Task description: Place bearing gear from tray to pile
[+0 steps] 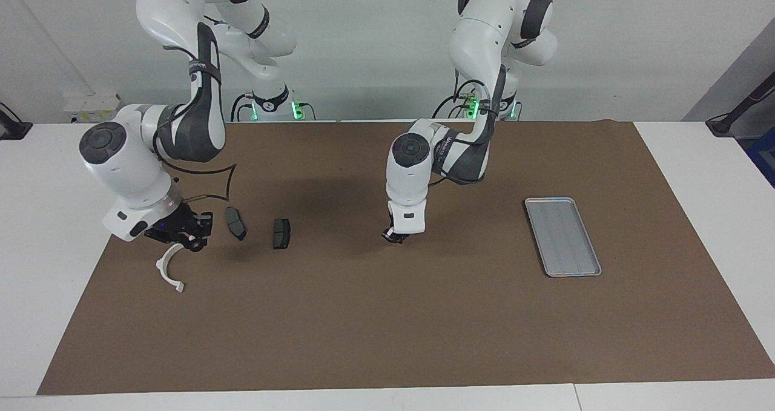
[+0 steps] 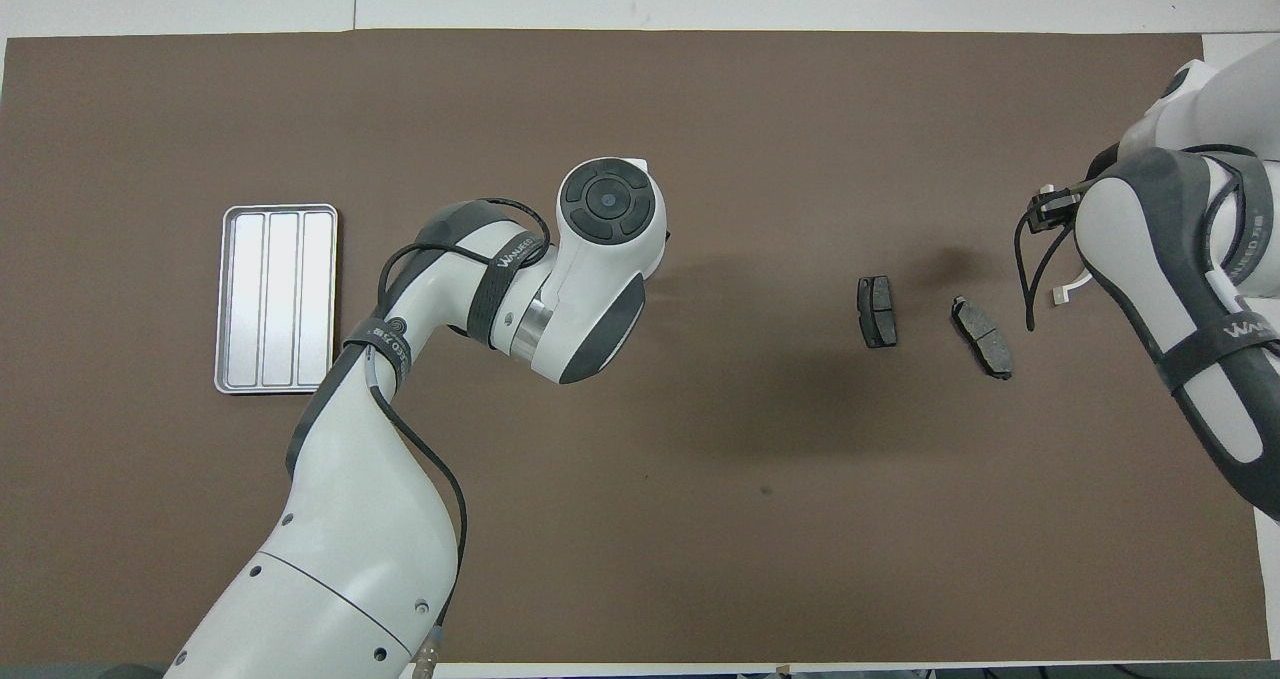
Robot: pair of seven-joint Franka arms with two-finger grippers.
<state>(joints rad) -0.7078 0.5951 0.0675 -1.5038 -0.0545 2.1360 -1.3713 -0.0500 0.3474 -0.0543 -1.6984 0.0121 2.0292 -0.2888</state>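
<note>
The silvery tray (image 1: 563, 236) (image 2: 278, 299) lies bare toward the left arm's end of the table. No bearing gear shows in either view. The pile sits toward the right arm's end: a white curved bracket (image 1: 168, 270) (image 2: 1071, 287) and two dark pads (image 1: 235, 223) (image 1: 281, 233) (image 2: 877, 311) (image 2: 982, 336). My left gripper (image 1: 395, 236) is shut, low over the mat's middle, between tray and pile; I see nothing held in it. In the overhead view its own wrist hides it. My right gripper (image 1: 183, 234) hangs well above the mat, by the bracket.
A brown mat (image 1: 387, 326) covers the table, with white tabletop (image 1: 54, 217) showing at both ends. The left arm's elbow (image 2: 590, 299) stretches over the mat beside the tray.
</note>
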